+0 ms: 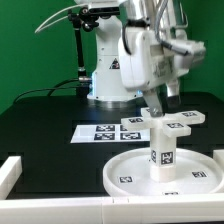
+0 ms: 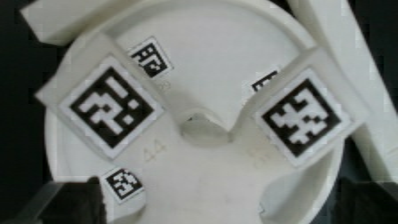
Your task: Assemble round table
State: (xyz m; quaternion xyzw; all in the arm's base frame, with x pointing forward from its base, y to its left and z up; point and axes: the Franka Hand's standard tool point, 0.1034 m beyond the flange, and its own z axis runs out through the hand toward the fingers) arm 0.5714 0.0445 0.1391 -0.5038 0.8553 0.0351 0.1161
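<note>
The round disc [image 1: 135, 172] lies rim up at the front on the exterior view's right. The short thick leg [image 1: 163, 150] stands upright in its middle, and the four-armed cross base [image 1: 168, 123] sits on top of the leg. My gripper [image 1: 153, 107] hangs just above the cross base. In the wrist view the cross base [image 2: 196, 100] fills the picture, with tags on its arms, the disc [image 2: 214, 30] behind it. The gripper [image 2: 214, 208] has its dark fingertips [image 2: 68, 200] wide apart on either side of the cross base's middle, open.
The marker board [image 1: 100, 131] lies flat on the black table, just behind the disc. A white wall [image 1: 8, 172] runs along the front on the exterior view's left. The robot's base [image 1: 108, 75] stands at the back.
</note>
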